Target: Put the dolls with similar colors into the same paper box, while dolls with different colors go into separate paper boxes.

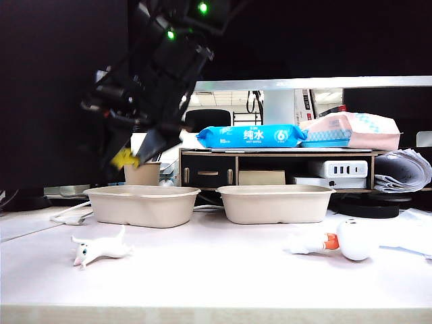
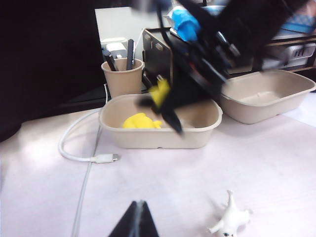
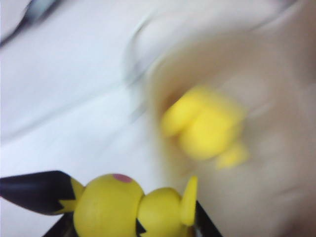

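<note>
The right gripper (image 2: 165,106) pinches the yellow-and-black figure (image 3: 123,207) above the left box (image 1: 142,204) — left gripper (image 2: 137,219) jaws pressed together.

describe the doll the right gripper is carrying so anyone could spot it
Find the left paper box in the exterior view. Above it, the right gripper holds the yellow-and-black doll. Unlike the plain yellow duck lying in that box, it has black-tipped ears.
</note>
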### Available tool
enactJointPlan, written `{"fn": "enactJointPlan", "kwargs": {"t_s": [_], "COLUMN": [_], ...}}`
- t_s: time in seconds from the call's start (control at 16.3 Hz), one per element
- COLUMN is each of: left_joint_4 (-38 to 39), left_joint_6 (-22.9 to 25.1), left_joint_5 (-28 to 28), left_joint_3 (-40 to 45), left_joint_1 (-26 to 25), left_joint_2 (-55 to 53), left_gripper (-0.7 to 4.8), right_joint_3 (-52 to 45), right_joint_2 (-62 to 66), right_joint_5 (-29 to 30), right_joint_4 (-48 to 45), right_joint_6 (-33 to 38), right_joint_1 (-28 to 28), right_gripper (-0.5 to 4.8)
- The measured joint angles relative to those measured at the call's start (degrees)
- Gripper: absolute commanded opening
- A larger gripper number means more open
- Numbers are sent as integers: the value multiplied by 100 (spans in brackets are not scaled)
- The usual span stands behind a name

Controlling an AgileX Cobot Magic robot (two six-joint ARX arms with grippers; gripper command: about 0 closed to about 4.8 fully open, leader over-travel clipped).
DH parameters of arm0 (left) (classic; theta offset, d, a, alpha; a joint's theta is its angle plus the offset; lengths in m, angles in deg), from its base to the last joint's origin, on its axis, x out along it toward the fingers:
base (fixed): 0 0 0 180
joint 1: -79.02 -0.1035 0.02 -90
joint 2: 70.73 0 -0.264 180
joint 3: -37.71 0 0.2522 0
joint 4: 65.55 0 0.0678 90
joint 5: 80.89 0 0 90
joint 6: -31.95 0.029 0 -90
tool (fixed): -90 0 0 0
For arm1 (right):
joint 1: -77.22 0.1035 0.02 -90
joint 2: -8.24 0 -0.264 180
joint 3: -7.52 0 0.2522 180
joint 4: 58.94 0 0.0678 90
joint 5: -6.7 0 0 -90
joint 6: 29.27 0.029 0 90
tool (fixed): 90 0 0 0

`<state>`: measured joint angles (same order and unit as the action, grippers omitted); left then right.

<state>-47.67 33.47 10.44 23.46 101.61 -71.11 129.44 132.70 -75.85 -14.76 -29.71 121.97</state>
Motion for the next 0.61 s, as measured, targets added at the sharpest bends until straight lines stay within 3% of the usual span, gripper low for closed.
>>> {"fn": "enactJointPlan", "kwargs": {"t_s": [0.25, 0.37, 0.43, 0.61], "left_joint_4": [0, 0, 0, 0], "left_joint_6": [0, 0, 0, 0], "left_joint_5": [2, 2, 0, 2], "left_joint_3": [0, 0, 0, 0], "left_joint_1": [0, 0, 0, 0], "left_joint_2": [0, 0, 0, 0], "left_gripper": [-5, -5, -5, -5], "right_joint_3": [26, 26, 26, 26], "right_joint_2": [-9, -9, -9, -9], "right_joint_5": [-837, -911, -918, -894], "right_joint_4": [-162, -267, -267, -256], "right_joint_6": [0, 2, 0, 2], "right_joint_1": [-186, -310, -330, -326], "right_gripper": [203, 231, 281, 301]}}
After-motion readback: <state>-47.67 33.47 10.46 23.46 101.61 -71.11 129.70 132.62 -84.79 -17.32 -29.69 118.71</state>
